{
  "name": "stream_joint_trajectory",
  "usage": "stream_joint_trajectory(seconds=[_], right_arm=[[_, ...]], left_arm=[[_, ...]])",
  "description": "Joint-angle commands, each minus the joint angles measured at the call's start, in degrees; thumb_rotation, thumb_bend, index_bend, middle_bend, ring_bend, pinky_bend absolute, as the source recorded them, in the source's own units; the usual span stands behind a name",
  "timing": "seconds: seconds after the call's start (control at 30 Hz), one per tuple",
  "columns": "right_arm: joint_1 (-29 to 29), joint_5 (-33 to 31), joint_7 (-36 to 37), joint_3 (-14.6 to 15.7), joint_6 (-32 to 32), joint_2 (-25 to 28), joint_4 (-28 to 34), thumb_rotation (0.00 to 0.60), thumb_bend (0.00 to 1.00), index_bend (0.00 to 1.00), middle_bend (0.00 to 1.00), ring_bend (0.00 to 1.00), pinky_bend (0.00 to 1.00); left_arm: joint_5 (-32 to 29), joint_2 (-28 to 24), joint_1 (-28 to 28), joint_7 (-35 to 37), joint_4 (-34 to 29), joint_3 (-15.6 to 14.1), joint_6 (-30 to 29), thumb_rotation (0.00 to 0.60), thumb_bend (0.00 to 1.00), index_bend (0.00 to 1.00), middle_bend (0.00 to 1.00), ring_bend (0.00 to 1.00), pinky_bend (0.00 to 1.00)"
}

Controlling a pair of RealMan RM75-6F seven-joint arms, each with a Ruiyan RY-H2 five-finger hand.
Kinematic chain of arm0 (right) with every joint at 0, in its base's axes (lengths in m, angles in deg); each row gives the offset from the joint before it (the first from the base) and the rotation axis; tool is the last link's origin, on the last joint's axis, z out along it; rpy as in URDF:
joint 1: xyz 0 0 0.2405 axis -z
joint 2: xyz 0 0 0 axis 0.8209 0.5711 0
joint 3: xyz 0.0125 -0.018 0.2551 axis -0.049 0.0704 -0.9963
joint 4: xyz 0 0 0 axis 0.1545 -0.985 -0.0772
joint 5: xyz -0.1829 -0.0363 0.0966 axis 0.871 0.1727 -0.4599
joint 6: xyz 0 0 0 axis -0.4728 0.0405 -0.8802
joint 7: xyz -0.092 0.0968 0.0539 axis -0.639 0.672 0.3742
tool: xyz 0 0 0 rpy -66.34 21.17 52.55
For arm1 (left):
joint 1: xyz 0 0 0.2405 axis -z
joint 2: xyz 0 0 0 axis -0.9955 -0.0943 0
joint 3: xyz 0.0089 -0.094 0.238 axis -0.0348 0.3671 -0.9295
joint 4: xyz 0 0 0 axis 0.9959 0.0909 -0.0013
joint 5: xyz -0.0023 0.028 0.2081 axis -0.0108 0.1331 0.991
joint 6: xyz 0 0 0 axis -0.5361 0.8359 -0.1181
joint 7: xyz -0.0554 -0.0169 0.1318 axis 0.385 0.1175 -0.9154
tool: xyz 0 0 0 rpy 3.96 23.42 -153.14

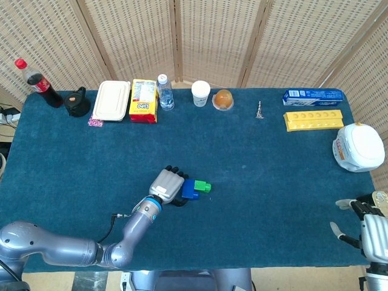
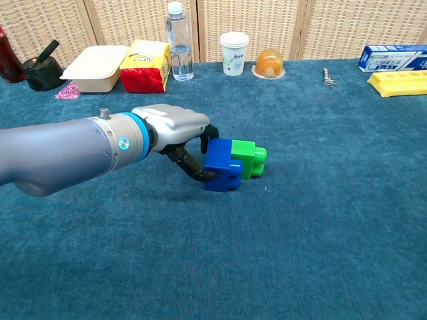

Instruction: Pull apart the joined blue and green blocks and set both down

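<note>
The blue block [image 1: 190,188] and the green block [image 1: 204,187] lie joined on the blue cloth, the green one on the right. In the chest view the blue block [image 2: 222,165] sits against the fingertips of my left hand [image 2: 175,127], and the green block [image 2: 251,159] sticks out beyond it. My left hand [image 1: 168,185] touches the blue block's left side with its thumb and fingers closing on it. At the table's near right corner my right hand [image 1: 370,227] rests with its fingers apart, holding nothing.
Along the far edge stand a cola bottle [image 1: 39,83], a white lunchbox [image 1: 111,100], a yellow snack pack [image 1: 143,100], a water bottle [image 1: 164,92] and a paper cup [image 1: 200,93]. A yellow tray [image 1: 313,119] and a white round container [image 1: 358,147] sit on the right.
</note>
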Motion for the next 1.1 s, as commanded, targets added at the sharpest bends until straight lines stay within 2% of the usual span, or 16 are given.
stream_joint_trajectory(seconds=[0.03, 0.43, 0.63, 0.73, 0.93, 1.1], right_arm=[[-0.63, -0.25, 2.32, -0.12, -1.37, 0.63, 0.71, 0.6, 0.29, 0.39, 0.45, 0.42, 0.38], [-6.56, 0.04, 18.34, -0.91, -11.28, 2.82, 4.14, 0.6, 0.29, 0.39, 0.45, 0.43, 0.4], [-10.15, 0.52, 29.72, -1.18, -16.88, 3.21, 3.46, 0.6, 0.29, 0.39, 0.44, 0.43, 0.41], [-11.35, 0.59, 33.15, -1.17, -18.71, 3.43, 3.06, 0.6, 0.29, 0.38, 0.44, 0.42, 0.42], [-13.78, 0.54, 39.36, -1.28, -22.01, 2.58, 2.29, 0.6, 0.28, 0.35, 0.43, 0.42, 0.43], [-16.3, -0.4, 42.06, -1.52, -25.37, 0.12, 1.42, 0.6, 0.27, 0.34, 0.42, 0.41, 0.43]], left_arm=[[2.45, -1.52, 0.04, 2.42, -0.47, -0.11, 1.59, 0.344, 0.4, 0.41, 0.33, 0.21, 0.22], [9.62, -7.57, 0.66, 8.98, -4.84, 0.17, 4.08, 0.344, 0.43, 0.41, 0.33, 0.22, 0.26], [17.76, -9.83, -1.93, 20.54, -6.44, 2.71, 4.23, 0.341, 0.43, 0.41, 0.34, 0.23, 0.26], [20.43, -10.24, -2.68, 24.67, -6.13, 3.3, 4.57, 0.343, 0.43, 0.41, 0.34, 0.23, 0.26], [21.82, -11.26, -2.83, 30.35, -6.3, 4.44, 6.63, 0.345, 0.43, 0.41, 0.34, 0.23, 0.26], [20.67, -12.62, -1.24, 34.06, -6.5, 5.26, 11.49, 0.343, 0.43, 0.41, 0.34, 0.23, 0.26]])
